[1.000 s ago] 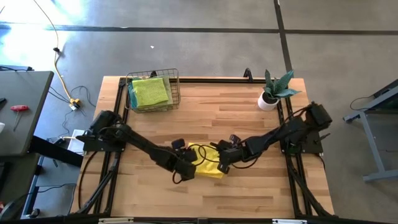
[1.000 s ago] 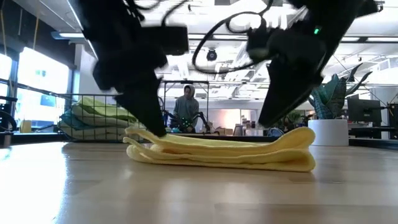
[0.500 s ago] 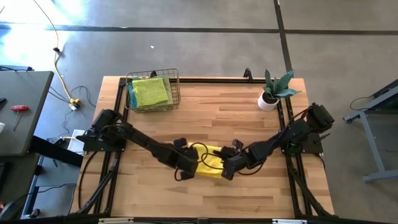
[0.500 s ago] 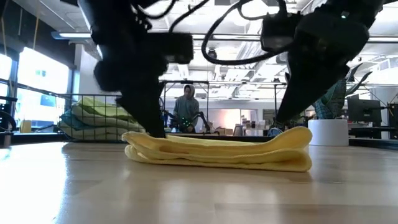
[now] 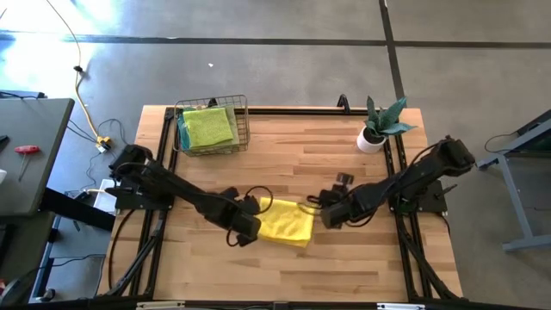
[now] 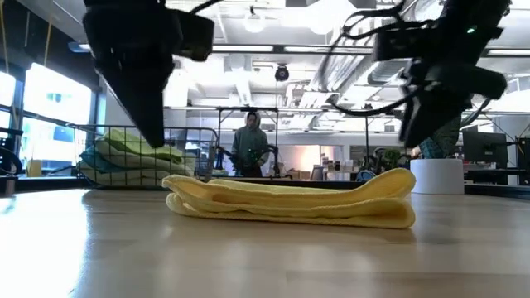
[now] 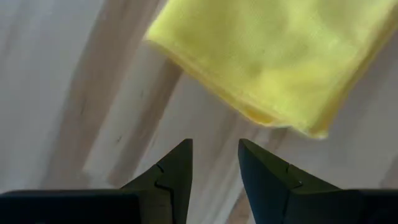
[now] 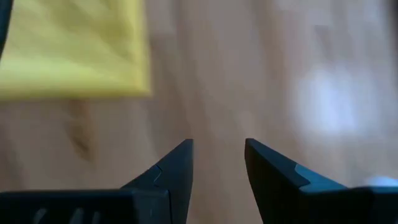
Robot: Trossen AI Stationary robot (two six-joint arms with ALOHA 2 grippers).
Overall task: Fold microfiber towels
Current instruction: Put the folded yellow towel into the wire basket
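Towel [image 5: 285, 221], yellow, folded, is lying on counter [image 5: 344, 164]. Left end effector [image 5: 244, 229] and right end effector [image 5: 327, 215] are hovering beside it, both partly open, gripping nothing.

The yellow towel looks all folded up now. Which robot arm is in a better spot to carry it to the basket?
Probably the left. The left gripper sits beside the yellow towel on the wire basket's side. The right gripper, also open and empty, is on the far side.
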